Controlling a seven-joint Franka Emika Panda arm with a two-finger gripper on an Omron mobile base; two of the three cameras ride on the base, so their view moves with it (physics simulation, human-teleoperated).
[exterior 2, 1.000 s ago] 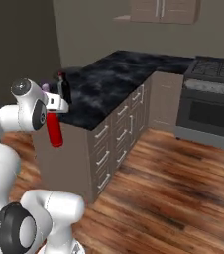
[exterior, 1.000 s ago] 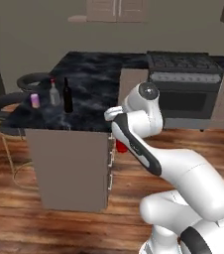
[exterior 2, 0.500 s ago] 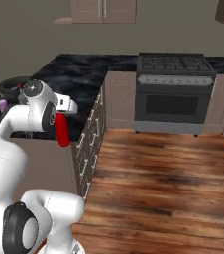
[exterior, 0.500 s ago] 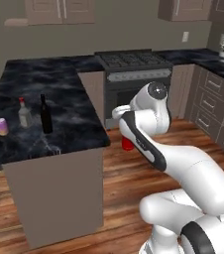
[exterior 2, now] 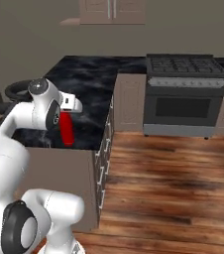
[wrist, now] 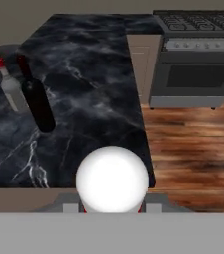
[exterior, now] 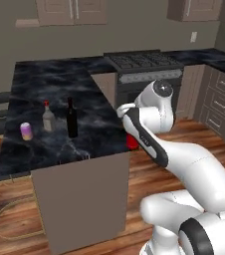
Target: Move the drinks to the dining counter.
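- The gripper (exterior 2: 66, 115) is closed around the slim red bottle (exterior 2: 66, 130), which hangs upright from it at centre-left of the right base view, in front of the black marble edge.
- In the left base view the same red bottle (exterior: 132, 141) peeks out at mid-frame, just right of the slab's near corner, mostly hidden behind the white forearm.
- In the hand view a round white cap (wrist: 112, 179) sits at bottom centre, with slivers of red at its lower sides; the finger tips themselves cannot be made out.
- The dining counter (exterior: 55, 94), a black marble slab with white veins, takes up the left half of the left base view.
- On it, at centre-left, stand the tall dark wine bottle (exterior: 71, 118), just left of it the clear red-capped bottle (exterior: 48, 117), and further left the pink-purple can (exterior: 26, 131).
- In the hand view the wine bottle (wrist: 36, 98) and clear bottle (wrist: 11, 88) stand at upper left.
- A stove (exterior 2: 185, 96) is at upper right of the right base view, with wooden floor (exterior 2: 173, 183) below.
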